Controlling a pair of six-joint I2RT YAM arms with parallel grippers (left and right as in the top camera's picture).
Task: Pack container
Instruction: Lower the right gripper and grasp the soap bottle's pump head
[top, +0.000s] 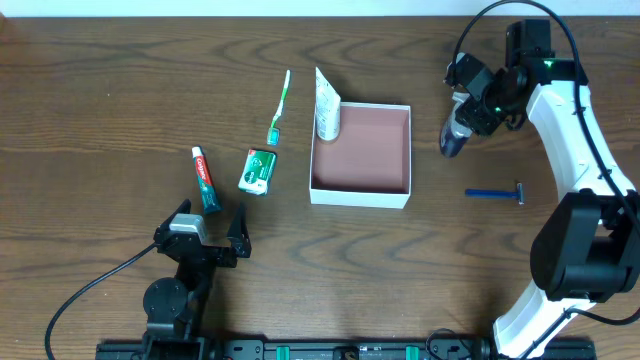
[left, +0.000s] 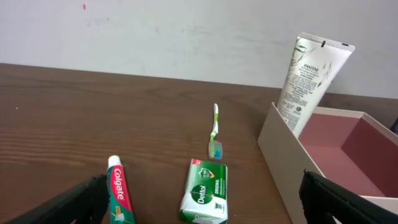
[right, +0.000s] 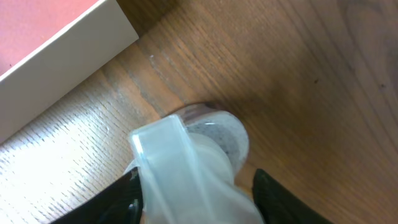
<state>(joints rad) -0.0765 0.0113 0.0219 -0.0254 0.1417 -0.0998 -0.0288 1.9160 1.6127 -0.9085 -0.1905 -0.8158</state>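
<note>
The container (top: 361, 195), a square white box with a reddish-brown inside, sits mid-table; it also shows in the wrist views (left: 280, 162) (right: 68, 56). A white Pantene tube (top: 327, 105) (left: 311, 81) stands in its far left corner. To the container's right, a small white bottle with a dark blue end (top: 452, 138) (right: 186, 162) rests one end on the table. My right gripper (top: 468, 115) (right: 199, 199) straddles it. The left finger touches the bottle; a slim gap shows at the right finger. My left gripper (top: 200, 225) (left: 202, 205) stands wide open near the front edge, holding nothing.
Left of the container lie a green toothbrush (top: 280, 105) (left: 215, 130), a green-and-white Dettol packet (top: 258, 171) (left: 205, 190) and a Colgate toothpaste tube (top: 205, 178) (left: 117, 193). A blue razor (top: 495, 194) lies to the container's right, nearer the front.
</note>
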